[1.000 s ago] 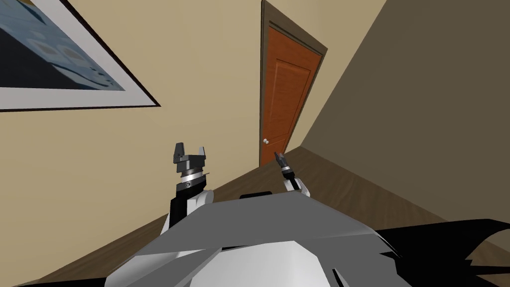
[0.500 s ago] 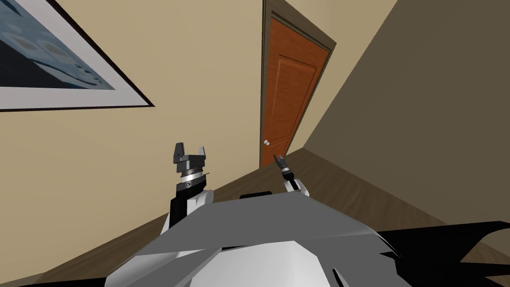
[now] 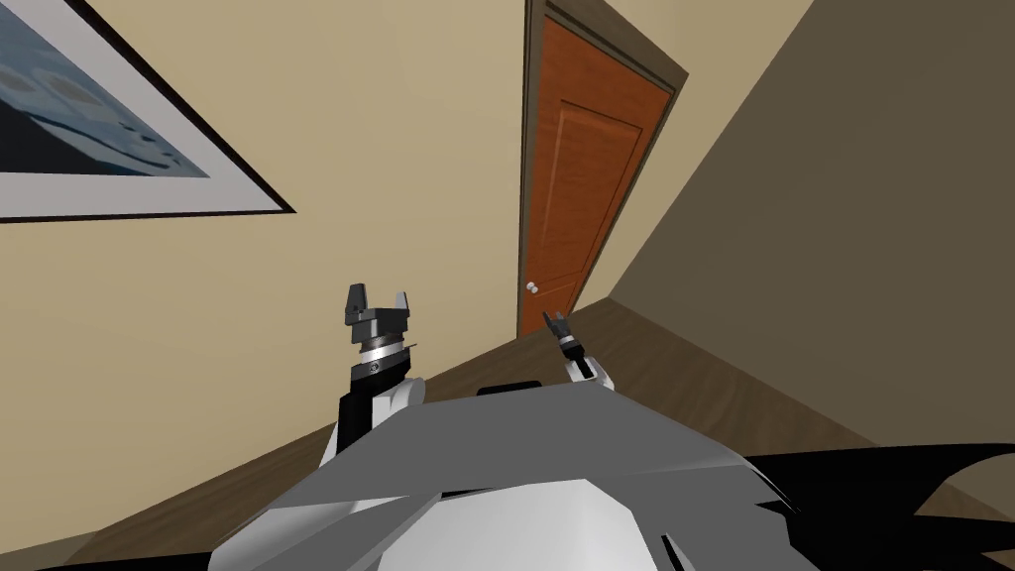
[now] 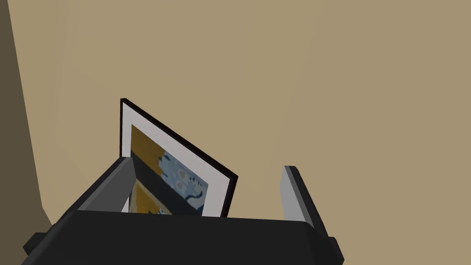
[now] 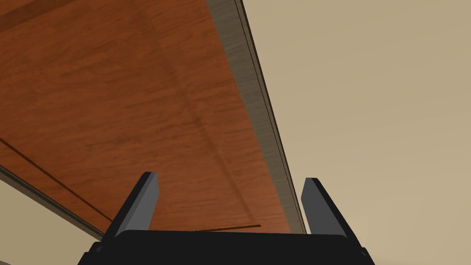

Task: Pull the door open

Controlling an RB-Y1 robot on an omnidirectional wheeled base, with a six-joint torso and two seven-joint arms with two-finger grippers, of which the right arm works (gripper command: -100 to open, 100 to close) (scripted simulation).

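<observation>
While the reddish-brown door [image 3: 580, 188] stood shut in its frame [image 3: 531, 149] at the far end of the beige wall [image 3: 396, 149], its pale knob [image 3: 533, 288] near but apart from the right gripper [image 3: 555, 319], both that and the raised left gripper [image 3: 377, 300] held their fingers spread, grasping nothing.

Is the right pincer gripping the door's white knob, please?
No, the right pincer is open and apart from the knob, which sits bare on the orange-brown door.
</observation>
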